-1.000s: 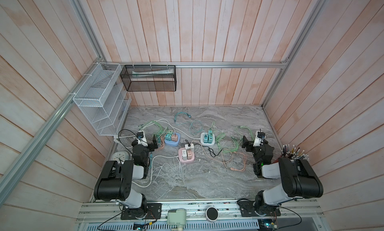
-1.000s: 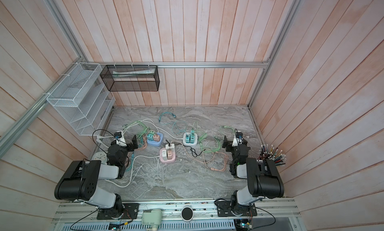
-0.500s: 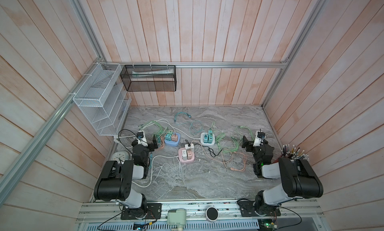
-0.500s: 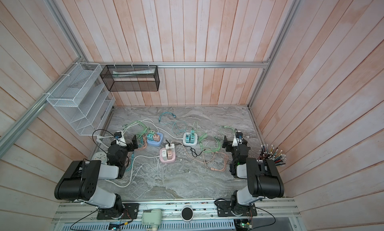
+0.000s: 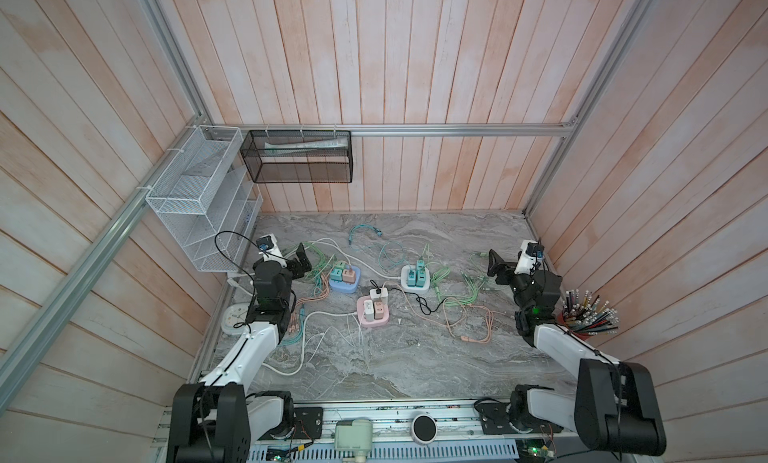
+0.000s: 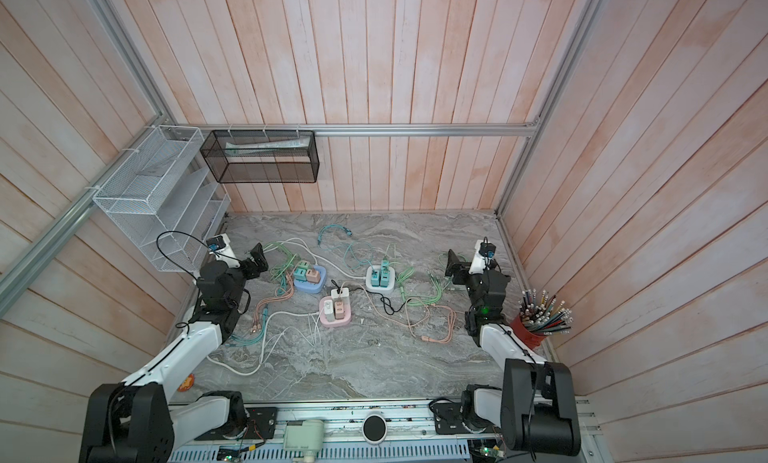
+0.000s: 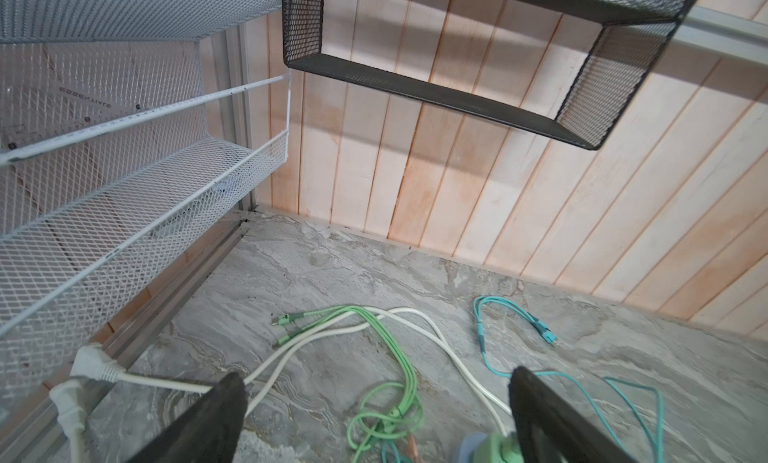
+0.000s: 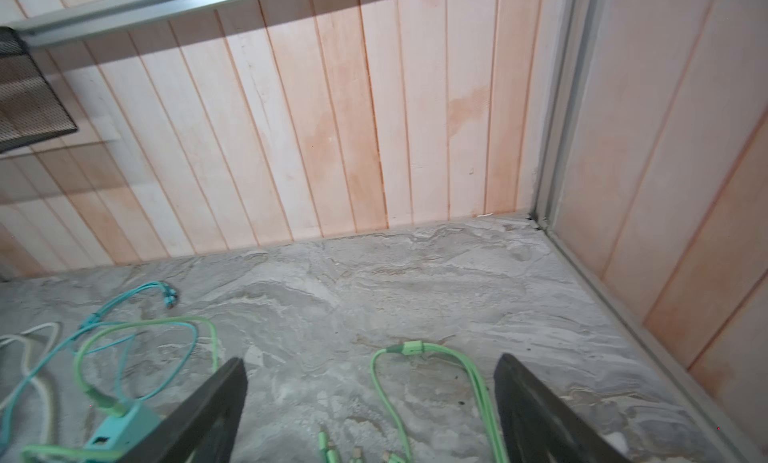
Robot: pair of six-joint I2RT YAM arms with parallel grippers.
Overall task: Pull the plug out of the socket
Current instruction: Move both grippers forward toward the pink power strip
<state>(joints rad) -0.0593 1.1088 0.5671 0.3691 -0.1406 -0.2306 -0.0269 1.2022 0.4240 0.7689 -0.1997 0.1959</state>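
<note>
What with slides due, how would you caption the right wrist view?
Open right claw frames a green cable on the marble tabletop; a teal charger sits nearby.

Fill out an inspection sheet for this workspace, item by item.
Surface: grey marbled tabletop, no spill seen.
Job's things: blue socket block, pink socket block and white socket block sit mid-table with plugs seated on top; none is held.
Clutter: red pencil cup at the right edge; white round clock at the left edge.
Grippers: left gripper and right gripper are both open and hold nothing.
Cables: green cable, teal cable, peach cable, white cable and black cable lie loose around the blocks.
Surroundings: wooden plank walls; white mesh rack; black mesh basket.
</note>
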